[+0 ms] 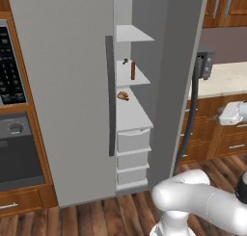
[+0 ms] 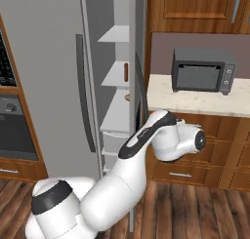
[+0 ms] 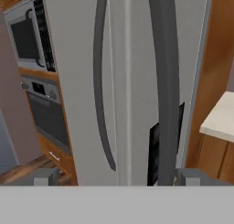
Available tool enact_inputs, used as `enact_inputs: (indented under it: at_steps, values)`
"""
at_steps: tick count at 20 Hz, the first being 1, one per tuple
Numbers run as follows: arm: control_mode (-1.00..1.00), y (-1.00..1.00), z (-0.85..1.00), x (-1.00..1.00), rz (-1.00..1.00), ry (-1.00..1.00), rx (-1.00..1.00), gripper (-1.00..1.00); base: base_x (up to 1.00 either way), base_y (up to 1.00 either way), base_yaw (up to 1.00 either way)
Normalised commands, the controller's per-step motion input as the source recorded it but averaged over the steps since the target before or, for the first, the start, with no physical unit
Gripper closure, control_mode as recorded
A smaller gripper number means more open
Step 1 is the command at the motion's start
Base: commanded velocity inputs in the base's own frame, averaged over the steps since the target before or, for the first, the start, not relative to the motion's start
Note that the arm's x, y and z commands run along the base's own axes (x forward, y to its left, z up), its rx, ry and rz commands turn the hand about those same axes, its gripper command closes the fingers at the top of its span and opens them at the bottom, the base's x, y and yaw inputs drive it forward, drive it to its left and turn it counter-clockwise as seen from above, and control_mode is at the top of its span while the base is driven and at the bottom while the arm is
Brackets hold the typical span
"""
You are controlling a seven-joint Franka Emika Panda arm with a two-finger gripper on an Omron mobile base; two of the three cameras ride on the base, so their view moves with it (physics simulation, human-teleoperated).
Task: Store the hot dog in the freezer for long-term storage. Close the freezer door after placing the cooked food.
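The hot dog [image 1: 133, 70] stands on a white shelf inside the freezer [image 1: 129, 119], and shows again as the reddish-brown hot dog [image 2: 126, 72] in the right base view. The freezer door [image 1: 178, 85] stands swung open, with its dark bar handle [image 1: 189, 119] on the outer side. My arm reaches round that outer side. In the hand view my gripper [image 3: 116, 178] is open with nothing between its fingertips [image 3: 45, 177]. It faces the door's grey outer face, with the door handle [image 3: 164, 81] close ahead.
A brown food item [image 1: 123, 96] lies on the shelf below the hot dog. The wider grey door [image 1: 62, 85] is shut. A black oven [image 1: 14, 148] stands at left. A toaster oven [image 2: 202, 69] sits on the pale counter [image 2: 195, 99] at right, above wooden drawers [image 2: 180, 174].
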Motion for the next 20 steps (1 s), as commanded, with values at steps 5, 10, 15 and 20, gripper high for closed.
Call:
enact_inputs:
  at_steps: [5, 10, 15, 20]
  values:
    - [-1.00, -0.03, -0.45, 0.81, 0.02, -0.03, 0.00, -1.00, 0.00, 0.00, 0.00]
    - [-1.00, 0.07, -0.42, 0.76, 0.00, 0.00, 0.00, -1.00, 0.00, 0.00, 0.00]
    - [-1.00, 0.00, -0.21, 0.46, 0.02, 0.00, 0.00, -1.00, 0.00, 0.00, 0.00]
    - [-1.00, 0.06, -0.14, 0.48, 0.08, 0.00, 0.00, -1.00, 0.00, 0.00, 0.00]
